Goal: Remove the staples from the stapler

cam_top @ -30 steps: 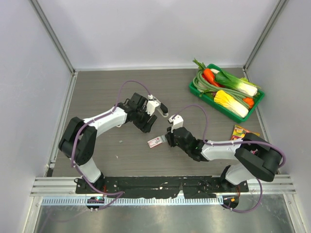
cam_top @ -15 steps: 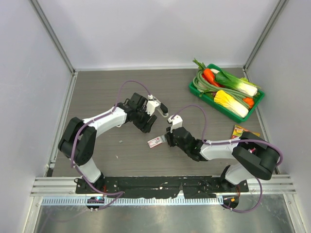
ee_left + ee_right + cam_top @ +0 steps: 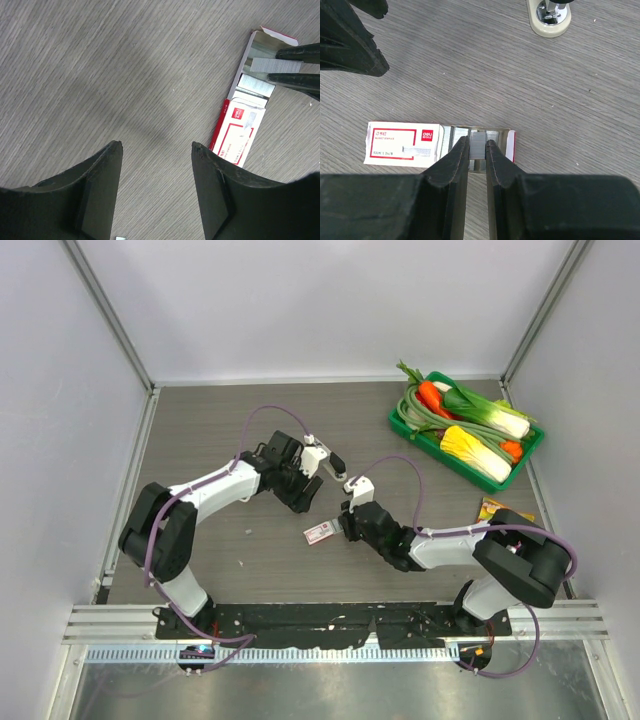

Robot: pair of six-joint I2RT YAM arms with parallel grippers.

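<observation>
My right gripper (image 3: 477, 142) is shut on the staples (image 3: 478, 145), a short silvery strip held just over the open end of a pink-and-white box (image 3: 402, 143). In the left wrist view the staples (image 3: 276, 65) show between the right gripper's dark fingers (image 3: 295, 80), at the box (image 3: 237, 132) mouth. The stapler (image 3: 549, 17), pale with a chrome inner part, stands on the table beyond the box. My left gripper (image 3: 156, 145) hangs open over bare table to the left of the box, holding nothing. From above, the left gripper (image 3: 303, 495) and the right gripper (image 3: 340, 527) flank the box (image 3: 318, 532).
A green tray (image 3: 396, 422) of toy vegetables sits at the back right. A colourful packet (image 3: 497, 510) lies by the right wall. A tiny metal scrap (image 3: 119, 238) lies under my left gripper. Walls close in on three sides.
The right arm's elbow has drifted slightly left. Both grippers, the box and the strip stay as they were.
</observation>
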